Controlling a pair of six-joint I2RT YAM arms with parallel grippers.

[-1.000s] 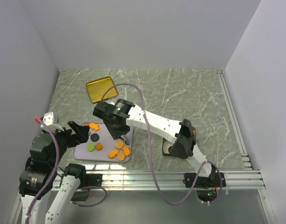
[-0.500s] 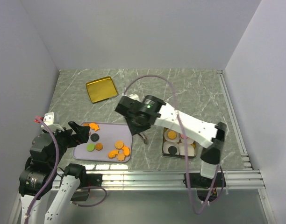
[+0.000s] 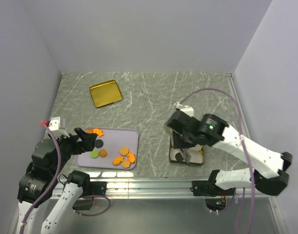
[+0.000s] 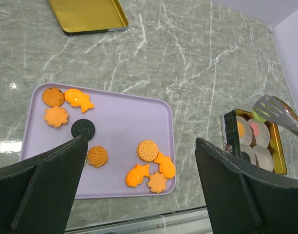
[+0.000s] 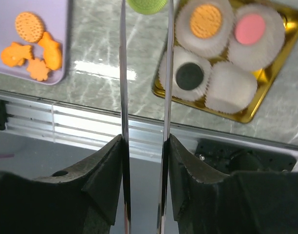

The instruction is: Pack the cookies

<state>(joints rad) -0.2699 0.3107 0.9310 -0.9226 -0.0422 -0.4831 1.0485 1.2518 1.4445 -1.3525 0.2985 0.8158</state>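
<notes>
Tongs [image 4: 275, 109] are clamped by the right gripper [image 5: 144, 146], one green cookie [image 5: 148, 5] pinched beside the right tin [image 5: 251, 116] holding three; ten are counted on the left tray [image 4: 120, 117]; left gripper [image 4: 141, 140] is spread wide.

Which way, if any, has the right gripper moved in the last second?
Yes. The right gripper swung right, from over the purple tray to above the gold tin.

Left arm [image 3: 46, 161], white links with black joints, sits folded low by the lavender rectangular tray [image 3: 120, 136]. The left end effector [image 4: 140, 141] gapes wide over the tray's left edge, gripping nothing. Right arm [image 3: 246, 151] stretches well right of the tray, wrist pitched down. The right end effector [image 5: 144, 141] is pinching slim metal tongs [image 5: 122, 73].
</notes>
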